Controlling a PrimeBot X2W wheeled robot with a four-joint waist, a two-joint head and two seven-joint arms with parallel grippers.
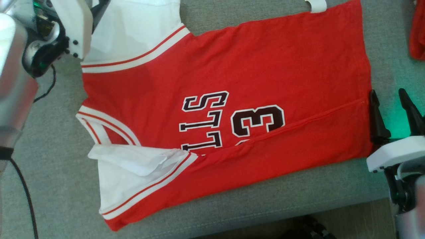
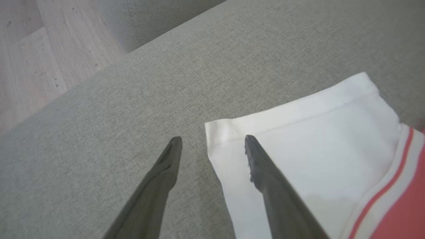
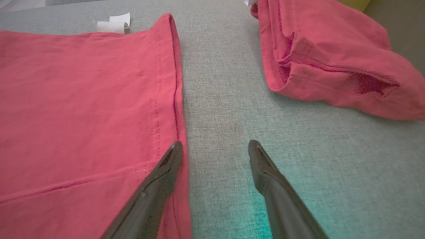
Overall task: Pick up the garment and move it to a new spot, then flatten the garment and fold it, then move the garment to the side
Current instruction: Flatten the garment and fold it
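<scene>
The garment [image 1: 232, 99] is a red jersey with white sleeves and dark lettering, spread on the grey cushion [image 1: 49, 172]. Its near long side is folded up over the print. At the far left, my left gripper [image 2: 212, 139] stands open astride the corner of the far white sleeve [image 2: 315, 139]: one finger is over the sleeve, the other over bare cushion. My right gripper [image 1: 393, 113] is open at the hem on the right. In the right wrist view its left fingertip [image 3: 174, 152] lies over the hem edge [image 3: 174, 83], and the other finger is over grey fabric.
A second red garment [image 3: 332, 66] lies crumpled to the right of the hem, also at the head view's top right [image 1: 417, 33]. A small white tag [image 1: 317, 5] sits beyond the jersey's far corner. The cushion's front edge [image 1: 265, 212] runs close below, and wood floor [image 2: 40, 49] lies past it.
</scene>
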